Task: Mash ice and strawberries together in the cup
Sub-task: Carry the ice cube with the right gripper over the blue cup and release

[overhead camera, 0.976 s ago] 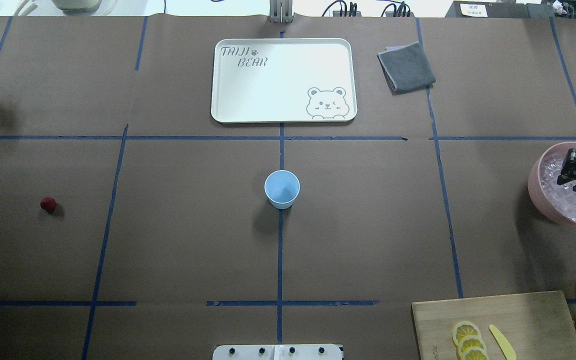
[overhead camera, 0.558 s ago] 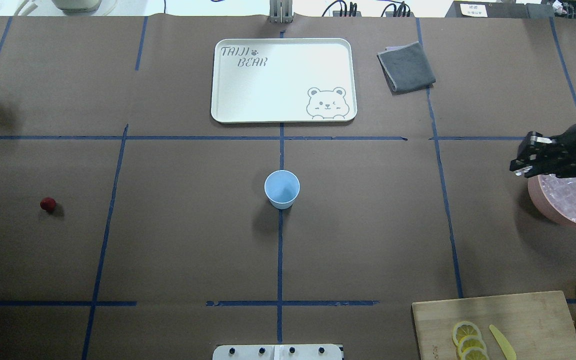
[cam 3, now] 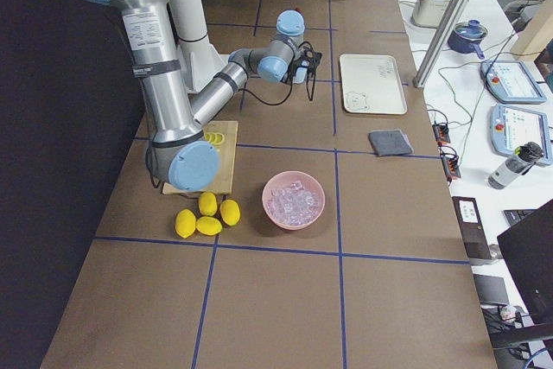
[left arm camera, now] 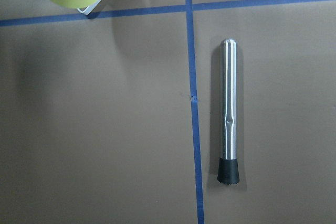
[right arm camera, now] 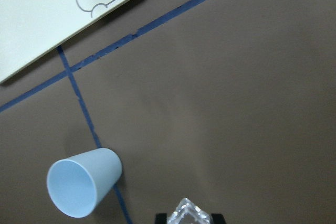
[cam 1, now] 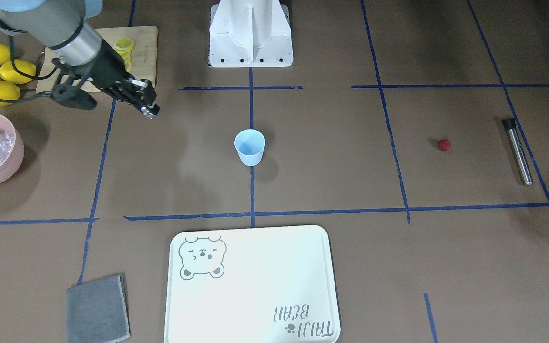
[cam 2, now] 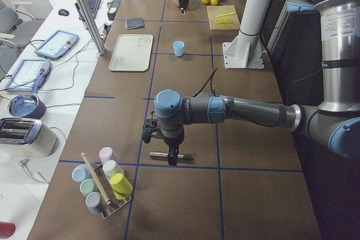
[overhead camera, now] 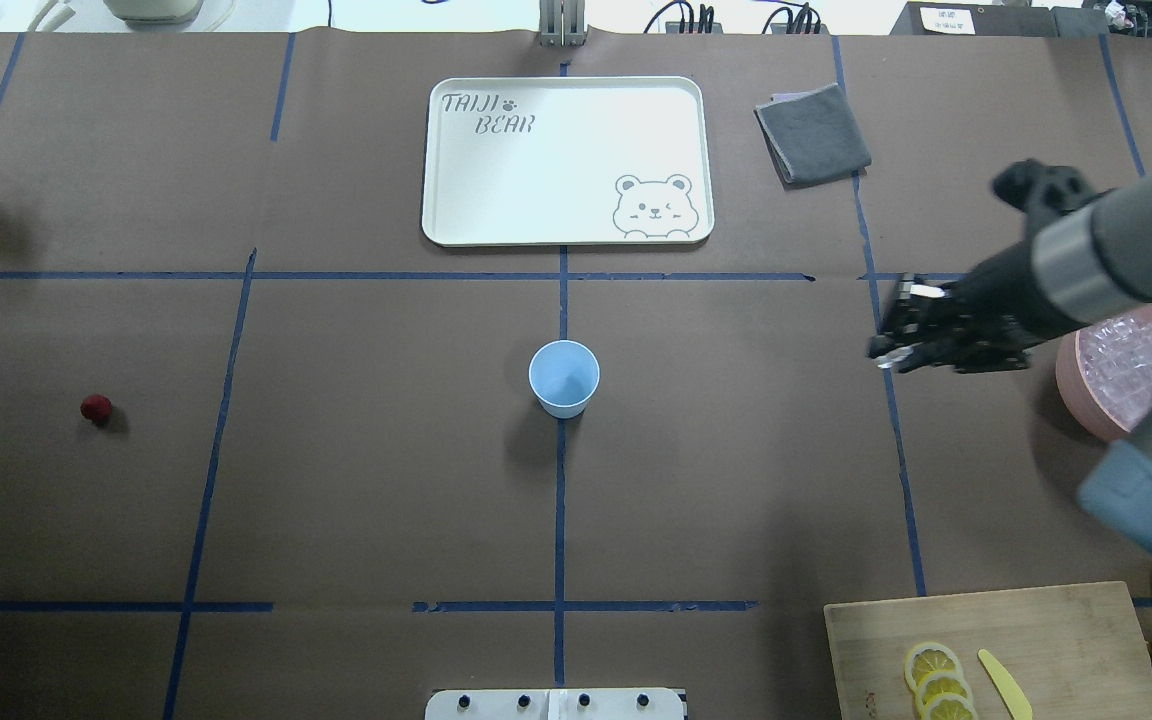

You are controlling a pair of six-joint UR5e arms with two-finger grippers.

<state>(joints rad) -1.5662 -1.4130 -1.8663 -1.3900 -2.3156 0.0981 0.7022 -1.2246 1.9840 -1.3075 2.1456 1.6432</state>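
The right gripper (overhead camera: 888,352) hangs above the bench (overhead camera: 356,480), clenched on one clear ice cube (right arm camera: 185,212) that shows between its fingertips at the bottom edge of the right wrist view. It is between the pink bowl (overhead camera: 1063,378) and the cup (overhead camera: 564,378), a little nearer the cup but still clear of it. More ice (overhead camera: 1121,350) fills the bowl, partly hidden by the arm.

The cup stands upright on the centre tape line, light blue, with nothing visible inside it. The strawberry (overhead camera: 95,408) lies alone on the bench, far out on the robot's left side, well apart from the cup.

The left gripper (cam 2: 172,151) shows only in the side view, low over a steel muddler (left arm camera: 229,114); I cannot tell whether it is released or clenched. The muddler lies flat just beside a blue tape line, black tip toward the bottom of the left wrist view.

Beyond the cup sits a white tray (overhead camera: 566,160) with a bear print, a folded grey cloth (overhead camera: 813,133) near its right side. A wooden board (overhead camera: 1036,640) with lemon slices (overhead camera: 936,680) lies at the near right corner.
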